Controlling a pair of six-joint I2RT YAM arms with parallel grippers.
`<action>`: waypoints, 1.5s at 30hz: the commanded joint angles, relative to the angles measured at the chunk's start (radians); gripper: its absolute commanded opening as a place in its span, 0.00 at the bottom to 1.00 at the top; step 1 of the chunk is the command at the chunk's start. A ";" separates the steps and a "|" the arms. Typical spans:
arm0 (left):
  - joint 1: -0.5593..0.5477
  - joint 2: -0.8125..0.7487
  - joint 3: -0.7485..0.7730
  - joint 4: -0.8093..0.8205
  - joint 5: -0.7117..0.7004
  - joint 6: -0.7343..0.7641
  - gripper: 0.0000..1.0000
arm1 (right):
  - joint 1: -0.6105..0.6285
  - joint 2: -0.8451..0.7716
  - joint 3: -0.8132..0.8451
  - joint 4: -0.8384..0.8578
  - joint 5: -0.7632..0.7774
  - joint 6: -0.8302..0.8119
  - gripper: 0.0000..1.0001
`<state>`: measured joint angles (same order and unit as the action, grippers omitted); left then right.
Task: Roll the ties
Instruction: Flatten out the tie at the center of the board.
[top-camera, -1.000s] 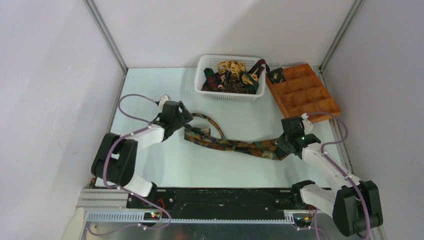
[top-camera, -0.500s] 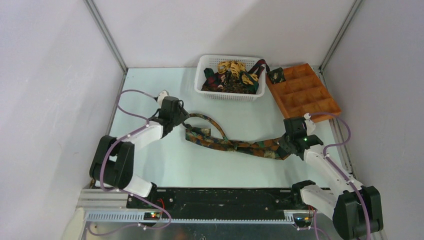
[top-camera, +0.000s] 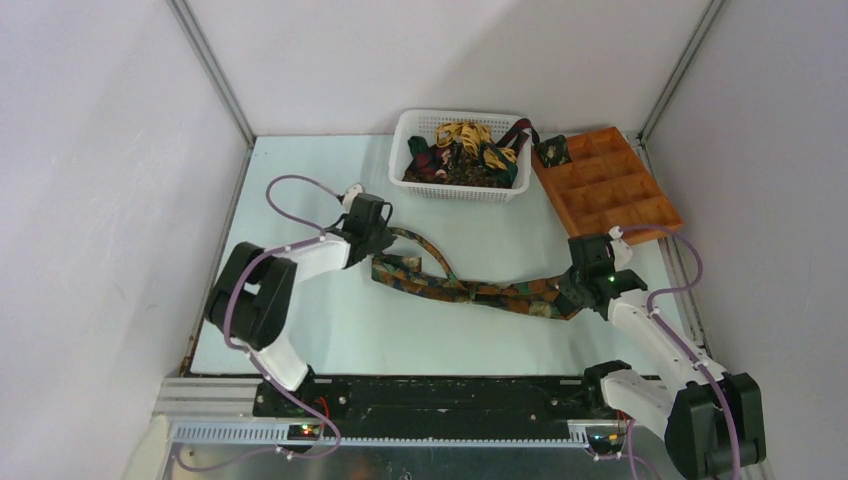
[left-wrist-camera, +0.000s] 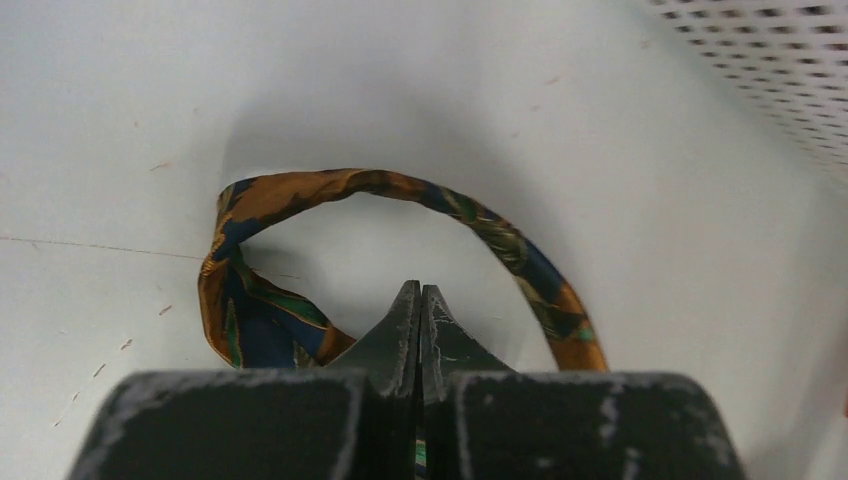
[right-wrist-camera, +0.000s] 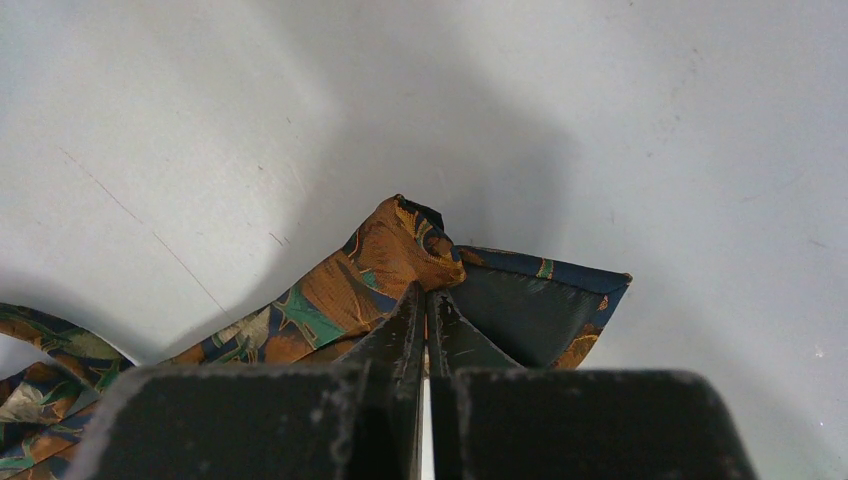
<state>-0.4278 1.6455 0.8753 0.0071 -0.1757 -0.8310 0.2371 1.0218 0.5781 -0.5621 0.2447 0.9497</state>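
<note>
Left end effector (top-camera: 380, 233) farther right; tie (top-camera: 500, 295) lengthwise left-right.

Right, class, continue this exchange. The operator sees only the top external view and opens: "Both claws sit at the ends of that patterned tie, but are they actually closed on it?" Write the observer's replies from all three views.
Observer: The left wrist view shows the left claw shut, its fingers touching, with no fabric pinched between them.
Operator: What is the tie doing ahead of it?
Observer: The tie arches in an open loop on the table just past the fingertips.
Operator: And the right side?
Observer: The right claw is shut on the wide end, whose point is folded over with its plain dark underside facing up.
</note>
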 joint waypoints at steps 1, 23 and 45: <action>0.005 0.063 0.053 -0.036 0.008 -0.027 0.00 | -0.008 -0.030 0.002 -0.010 0.049 0.002 0.00; 0.210 0.157 0.164 -0.166 -0.084 -0.028 0.00 | -0.135 -0.163 0.001 -0.082 0.083 0.006 0.00; 0.231 0.224 0.382 -0.312 -0.252 0.173 0.00 | -0.172 -0.165 0.001 -0.081 0.053 -0.010 0.00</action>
<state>-0.2050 1.8767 1.2587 -0.3042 -0.4358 -0.6632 0.0711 0.8696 0.5781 -0.6365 0.2916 0.9493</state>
